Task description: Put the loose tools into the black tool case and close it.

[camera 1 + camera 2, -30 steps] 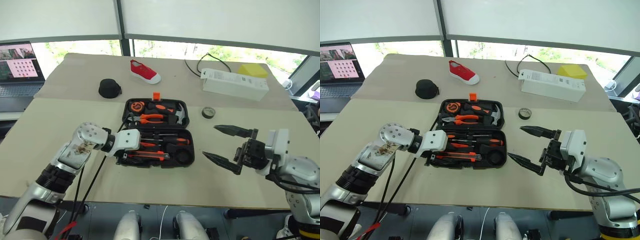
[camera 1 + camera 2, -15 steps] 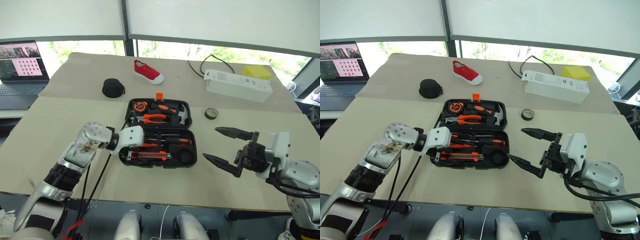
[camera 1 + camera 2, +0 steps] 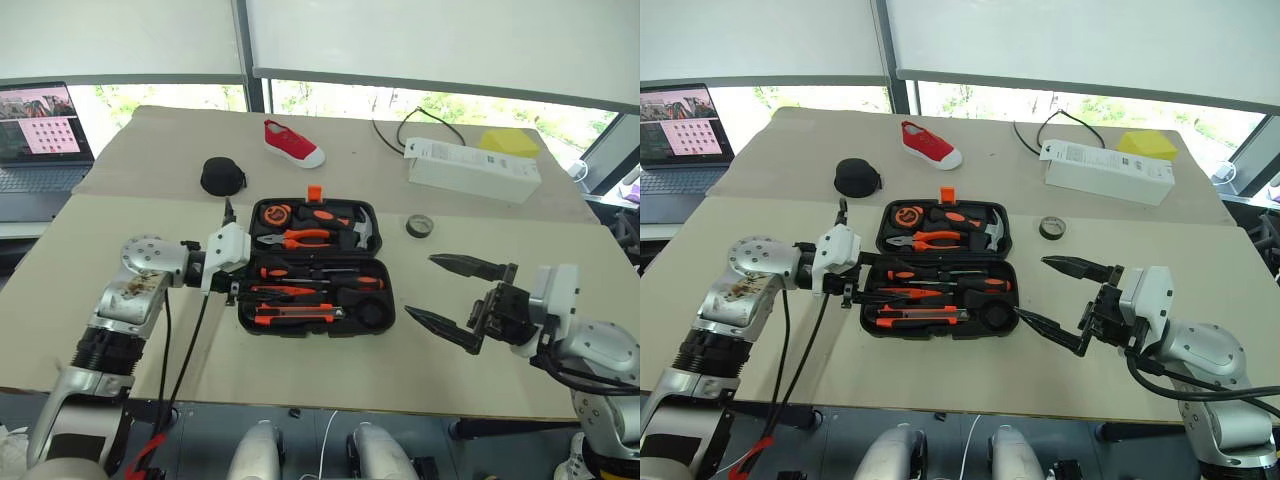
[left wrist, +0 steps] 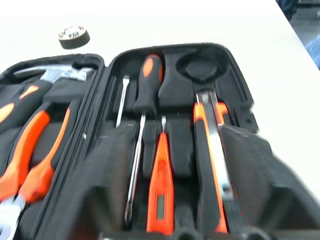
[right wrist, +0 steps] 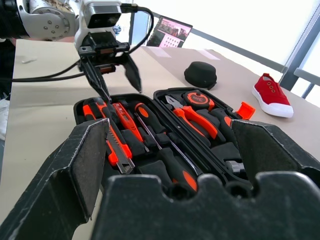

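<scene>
my left claw (image 5: pixel 111 75) hangs just over the left edge of the black tool case (image 3: pixel 318 265), its two fingers spread wide and holding nothing; i judge it sits there because that end holds the handles of the seated tools. the case lies open at the centre of the surface (image 3: pixel 120 240), lid half toward the top of the frame with pliers, hammer and tape measure, near half toward the bottom. in that near half i see a long screwdriver (image 4: pixel 141 125), the thin orange tester screwdriver (image 4: pixel 160 185) and the utility knife (image 4: pixel 210 150), each pressed into its own slot. the round recess at the lower right corner looks vacant, which i take as the seat for the tape ring (image 3: pixel 418 226), lying on the surface just right of the lid half. my right claw (image 3: pixel 450 297) waits right of the case, fingers spread wide and holding nothing, placed near that ring and the case's right end.
</scene>
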